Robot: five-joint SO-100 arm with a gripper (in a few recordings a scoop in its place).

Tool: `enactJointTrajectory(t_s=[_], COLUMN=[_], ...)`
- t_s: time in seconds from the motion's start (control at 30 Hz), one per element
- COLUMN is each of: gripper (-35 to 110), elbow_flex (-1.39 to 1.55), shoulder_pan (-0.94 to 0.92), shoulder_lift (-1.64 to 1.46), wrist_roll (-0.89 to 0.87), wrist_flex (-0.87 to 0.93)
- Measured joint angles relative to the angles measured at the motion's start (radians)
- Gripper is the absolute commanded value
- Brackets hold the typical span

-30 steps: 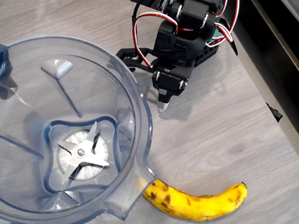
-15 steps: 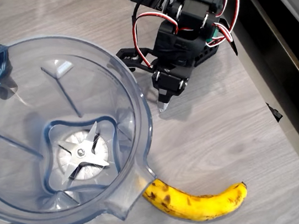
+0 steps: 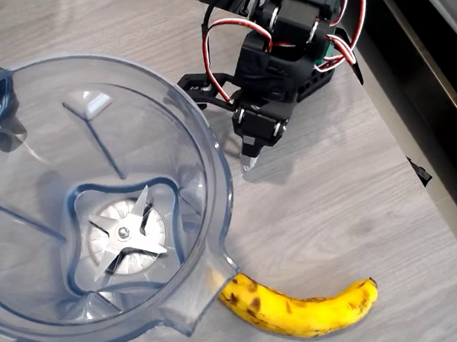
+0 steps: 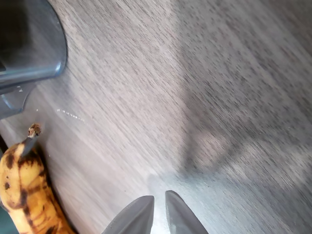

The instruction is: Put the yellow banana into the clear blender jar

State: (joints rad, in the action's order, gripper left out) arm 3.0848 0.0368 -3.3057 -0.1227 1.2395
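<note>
overhead view has the yellow banana [image 3: 298,308] at lower right on the surface [image 3: 358,215], next to the clear blender jar [image 3: 213,160] spout; wrist view alone shows the pincer [image 4: 158,209] tips nearly closed, empty.

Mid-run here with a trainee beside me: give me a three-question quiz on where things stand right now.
1. True or false: the yellow banana already lies inside the clear blender jar.
2. In the overhead view, what does the banana's left tip sit next to? A) the jar's pour spout B) the arm's base C) the table's right edge
3. Fill in: in the wrist view the end effector is nearly ____, with nothing between its fingertips.

Key
1. False: it lies on the table outside the jar.
2. A
3. shut
</note>
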Motion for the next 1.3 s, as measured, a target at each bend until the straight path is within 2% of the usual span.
enactJointTrajectory(t_s=[0.93,1.1,1.3], gripper=[0,0,0], elbow_flex=[0.000,0.000,0.000], shoulder_pan=[0.000,0.086,0.371], shoulder_lift=[0.000,0.000,-0.002], wrist_roll=[0.000,0.021,0.135], wrist_flex=[0.000,0.000,-0.037])
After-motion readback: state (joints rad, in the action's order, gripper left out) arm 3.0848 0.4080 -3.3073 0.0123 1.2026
